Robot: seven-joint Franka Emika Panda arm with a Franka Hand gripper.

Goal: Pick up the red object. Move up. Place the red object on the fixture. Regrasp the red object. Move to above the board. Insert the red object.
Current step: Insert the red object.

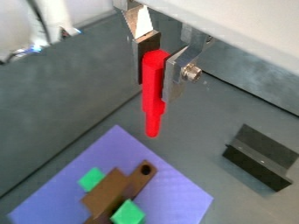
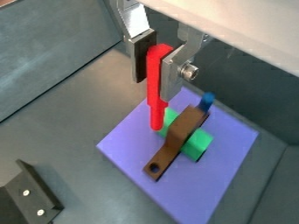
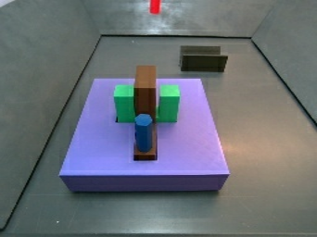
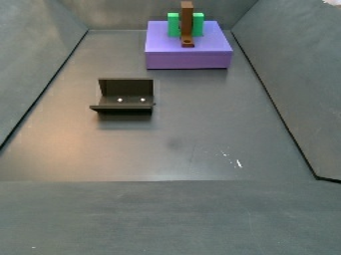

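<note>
gripper (image 2: 156, 59) clamped on red object (image 2: 156, 87), high above board (image 2: 228, 171) | peg axis vertical, tip down | brown bar's hole (image 2: 156, 166) lay below, offset from tip

Gripper (image 2: 155, 59) hangs high above the board (image 2: 140, 149), gripping the red object (image 2: 156, 87). Below: brown bar (image 2: 176, 143), green block (image 2: 198, 144), blue cylinder (image 2: 205, 102) obstruct; surrounding floor open.

Dull grey floor (image 4: 173, 149), sloping grey side walls (image 4: 40, 70), possibly metal, soft glare
</note>
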